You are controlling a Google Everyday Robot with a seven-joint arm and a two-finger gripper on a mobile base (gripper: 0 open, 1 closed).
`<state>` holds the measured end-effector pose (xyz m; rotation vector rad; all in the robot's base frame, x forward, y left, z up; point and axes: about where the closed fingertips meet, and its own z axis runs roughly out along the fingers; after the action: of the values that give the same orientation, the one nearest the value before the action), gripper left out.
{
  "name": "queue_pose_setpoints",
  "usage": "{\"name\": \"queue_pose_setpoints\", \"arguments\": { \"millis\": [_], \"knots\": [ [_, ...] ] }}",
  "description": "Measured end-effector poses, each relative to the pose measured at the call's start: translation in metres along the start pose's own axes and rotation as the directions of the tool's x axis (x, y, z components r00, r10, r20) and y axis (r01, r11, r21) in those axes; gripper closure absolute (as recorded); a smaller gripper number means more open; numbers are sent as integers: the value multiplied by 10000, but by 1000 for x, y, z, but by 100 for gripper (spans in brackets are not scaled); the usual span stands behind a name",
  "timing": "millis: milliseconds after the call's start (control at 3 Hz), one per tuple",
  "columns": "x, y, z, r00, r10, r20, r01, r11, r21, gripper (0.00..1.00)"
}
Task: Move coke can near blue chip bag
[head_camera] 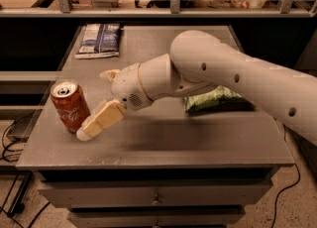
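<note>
- Can (69, 105) stands upright near the table's (173, 145) front left corner, tab end up. Not lifted.
- Blue bag (99, 39) lies flat at the back edge, well behind the can. The task gap is uncovered.
- Green bag (215, 99) lies far to the can's right, partly behind the arm (237, 78). Not part of the job.
- Gripper (94, 104) sits low, just right of the can, and holds nothing. Its fingers are spread wide. The near finger (101, 119) slopes down to the can's base, touching it or nearly so; I cannot say which. The far finger shows only as a tip behind the wrist.
- Judgement: a wide spread at can height suits a side grasp around the body.
- Arm comes in from the can's right, forearm sloping down, wrist turned towards the can.
</note>
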<state>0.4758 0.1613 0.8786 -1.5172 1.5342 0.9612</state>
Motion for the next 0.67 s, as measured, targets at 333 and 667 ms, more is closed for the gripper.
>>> {"name": "queue_pose_setpoints", "arguments": {
  "millis": [333, 667],
  "knots": [
    [-5, 3, 19, 9996, -76, 258, 87, 9991, -424, 9],
    [-9, 8, 34, 9984, -55, 557, 100, 9967, -803, 27]
  ]
}}
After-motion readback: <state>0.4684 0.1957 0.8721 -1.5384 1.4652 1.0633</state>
